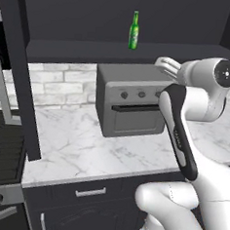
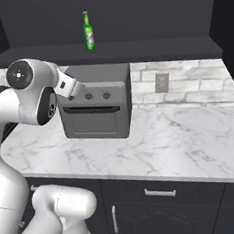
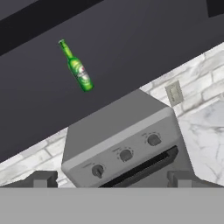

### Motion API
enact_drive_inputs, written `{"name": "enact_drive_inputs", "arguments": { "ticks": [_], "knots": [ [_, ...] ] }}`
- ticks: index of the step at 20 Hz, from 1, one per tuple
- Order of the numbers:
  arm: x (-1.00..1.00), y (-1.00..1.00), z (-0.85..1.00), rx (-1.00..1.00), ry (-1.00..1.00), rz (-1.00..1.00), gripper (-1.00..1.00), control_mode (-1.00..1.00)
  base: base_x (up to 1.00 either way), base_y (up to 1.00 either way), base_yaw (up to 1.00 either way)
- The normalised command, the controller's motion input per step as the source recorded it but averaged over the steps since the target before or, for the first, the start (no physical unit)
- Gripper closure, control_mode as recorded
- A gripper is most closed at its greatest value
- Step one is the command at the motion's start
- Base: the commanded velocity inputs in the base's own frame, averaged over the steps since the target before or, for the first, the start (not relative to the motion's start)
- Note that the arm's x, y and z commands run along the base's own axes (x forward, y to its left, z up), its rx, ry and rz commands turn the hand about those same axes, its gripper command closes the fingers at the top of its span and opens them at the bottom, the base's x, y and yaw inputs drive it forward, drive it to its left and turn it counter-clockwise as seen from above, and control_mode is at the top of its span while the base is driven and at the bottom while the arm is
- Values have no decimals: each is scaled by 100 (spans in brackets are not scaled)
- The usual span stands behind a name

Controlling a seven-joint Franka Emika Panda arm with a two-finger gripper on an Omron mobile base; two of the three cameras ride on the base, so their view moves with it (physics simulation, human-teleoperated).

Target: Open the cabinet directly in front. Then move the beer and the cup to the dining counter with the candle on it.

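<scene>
Left base view: the slim green glass beer bottle (image 1: 134, 31) stands upright on the open dark cabinet's shelf (image 1: 117, 52), above the grey toaster oven (image 1: 132, 101).

Right base view: its narrow base means a hasty reach could topple it.

Hand view: the hand (image 3: 111, 180) is spread wide, empty, well below the bottle.

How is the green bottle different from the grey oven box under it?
The beer is slim, tall and shiny green, while the toaster oven is wide, boxy and dull grey. The beer stands up on the shelf of the open cabinet, and the toaster oven sits lower, on the marble counter. The toaster oven has three knobs and a door handle; the beer has a pale label. Both stand upright, and the hand touches neither.
</scene>
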Motion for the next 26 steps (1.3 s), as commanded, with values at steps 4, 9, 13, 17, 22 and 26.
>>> {"name": "enact_drive_inputs", "arguments": {
  "ticks": [4, 9, 13, 17, 22, 26],
  "knots": [
    [0, 0, 0, 0, 0, 0, -100, 100, 0, 12, 0],
    [-1, 12, 99, -8, 0, 3, -100, -100, 0, 0, 0],
    [-7, 13, 83, -12, -3, 12, -100, -100, 0, 0, 0],
    [-18, 7, 50, -15, -7, 17, -100, -100, 0, 0, 0],
    [-2, 5, 0, -8, -2, 4, -100, -100, 0, 0, 0],
    [15, 0, -17, -4, 0, 0, -100, -100, 0, 0, 0]
  ]
}}
